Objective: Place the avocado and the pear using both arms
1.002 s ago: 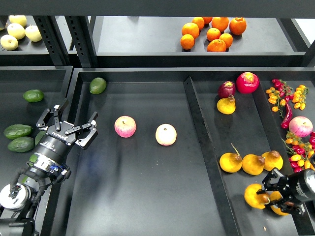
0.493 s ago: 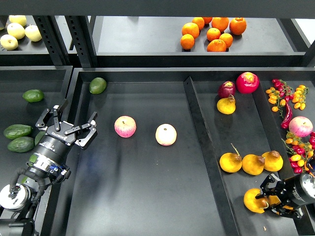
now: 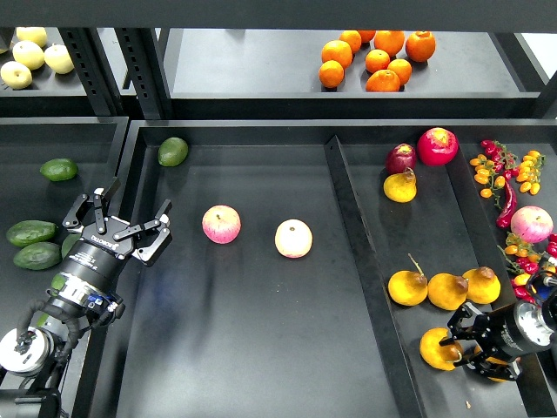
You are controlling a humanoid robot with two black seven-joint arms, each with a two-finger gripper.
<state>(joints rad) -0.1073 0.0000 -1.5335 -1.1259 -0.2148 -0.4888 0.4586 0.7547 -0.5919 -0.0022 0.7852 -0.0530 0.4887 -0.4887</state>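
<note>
Several dark green avocados lie in the left bin, among them two close together (image 3: 33, 232) (image 3: 37, 255) and one farther back (image 3: 59, 169). My left gripper (image 3: 128, 212) is open and empty, hovering over the bin divider just right of the two near avocados. A yellow-orange pear (image 3: 433, 348) lies at the front of the right bin. My right gripper (image 3: 459, 347) is closed on its right side, low over the bin floor. Another pear (image 3: 493, 369) is mostly hidden behind this gripper.
A lighter green avocado (image 3: 173, 151) and two pink-yellow apples (image 3: 222, 224) (image 3: 293, 238) lie in the middle bin. The right bin holds three more pears (image 3: 446, 290), one pear at the back (image 3: 400, 185) and red fruit; small tomatoes (image 3: 490, 174) lie in the next bin to the right. Oranges (image 3: 374, 59) sit on the shelf.
My right gripper has moved left along the front of the right bin, and the pear moved left with it. The left arm has barely moved.
</note>
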